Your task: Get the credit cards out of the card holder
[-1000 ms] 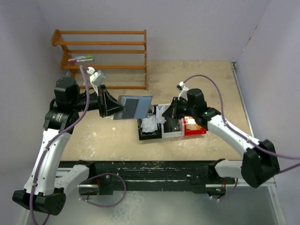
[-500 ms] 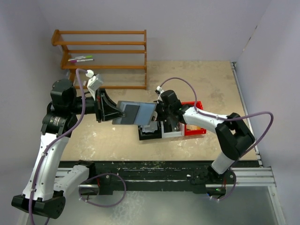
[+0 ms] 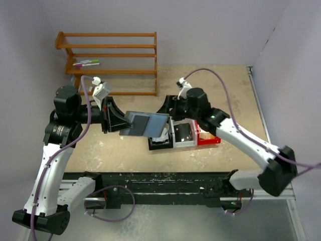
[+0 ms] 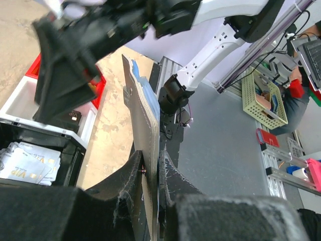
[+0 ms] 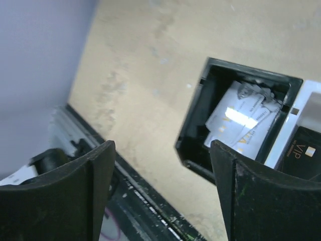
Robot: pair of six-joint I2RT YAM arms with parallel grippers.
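Right gripper [image 3: 166, 108] swings back from the bins [image 3: 184, 144] to the card holder [image 3: 145, 124]
Its fingers are spread and empty. The left gripper [image 3: 122, 123] clamps the card holder aloft, left of the bins where removed credit cards [image 5: 241, 120] lie. Another pull looks likely.

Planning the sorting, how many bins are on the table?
3, in a row: black bin on the left, white bin in the middle, red bin on the right, partly under the right arm.
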